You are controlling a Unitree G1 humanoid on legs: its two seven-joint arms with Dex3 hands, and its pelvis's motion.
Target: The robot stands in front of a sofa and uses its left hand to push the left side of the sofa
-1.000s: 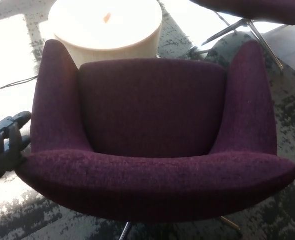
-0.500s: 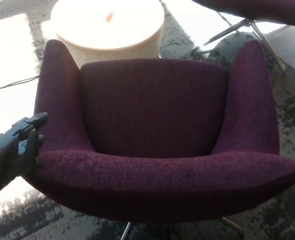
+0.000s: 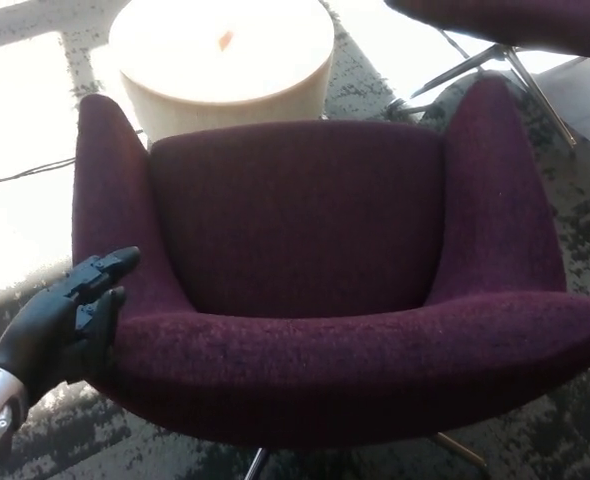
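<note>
Now sofa (image 3: 305, 250) against fingers (image 3: 100, 275) (left)

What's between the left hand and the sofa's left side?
Nothing visible: the left hand is right up against the sofa at its left armrest, apparently touching it.

Strong light from upper left; I see the round table (image 3: 222, 55) top and floor (image 3: 20, 150) beside it blown out white. Sofa (image 3: 305, 260) evenly lit, fabric soft and grainy. Left hand (image 3: 65, 320) slightly blurred.
</note>
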